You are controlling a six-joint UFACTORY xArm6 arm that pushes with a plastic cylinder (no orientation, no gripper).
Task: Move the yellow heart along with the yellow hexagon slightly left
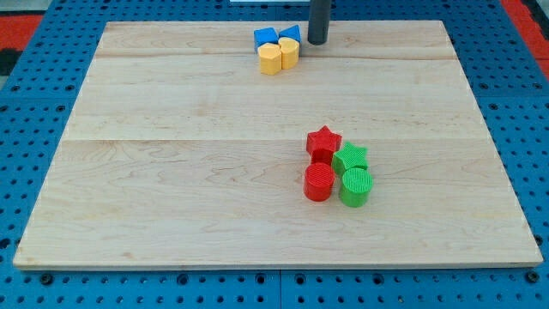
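Note:
A yellow heart (271, 60) and a yellow hexagon (289, 52) sit touching side by side near the top middle of the wooden board (171, 154). The hexagon is on the left, the heart on the right. Two blue blocks sit just behind them, one (265, 37) at the left and one (292, 33) at the right. My tip (317, 41) is a dark rod standing just right of the right blue block and up-right of the yellow heart, a small gap away.
A cluster sits right of the board's middle: a red star (323, 142), a green star (350, 158), a red cylinder (319, 182) and a green cylinder (355, 186), all touching. A blue perforated table surrounds the board.

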